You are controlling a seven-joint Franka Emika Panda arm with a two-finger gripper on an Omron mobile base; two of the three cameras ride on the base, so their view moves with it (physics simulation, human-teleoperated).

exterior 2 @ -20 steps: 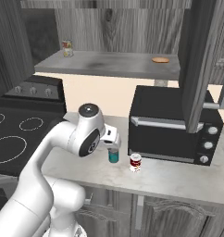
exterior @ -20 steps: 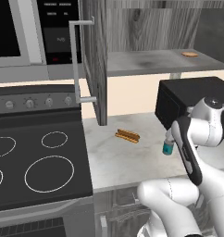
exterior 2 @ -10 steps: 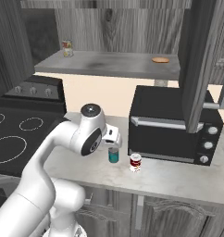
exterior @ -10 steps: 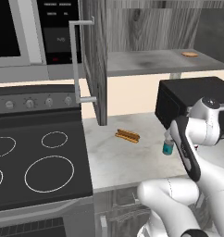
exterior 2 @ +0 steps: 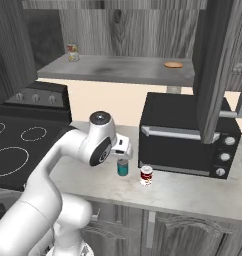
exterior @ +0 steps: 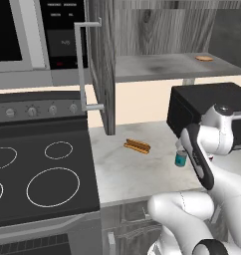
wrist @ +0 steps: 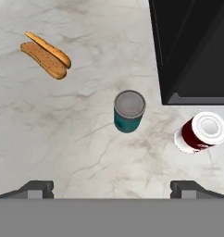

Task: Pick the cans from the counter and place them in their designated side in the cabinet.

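On counter: unlabeled teal can

cans on counter, oven behind

teal can: silver top | red can: white band, silver-white top | surface: light grey-white marble, faint veins | hot dog: tan-orange bun | oven: black | cabinet: grey wood-grain | stovetop: black, white rings
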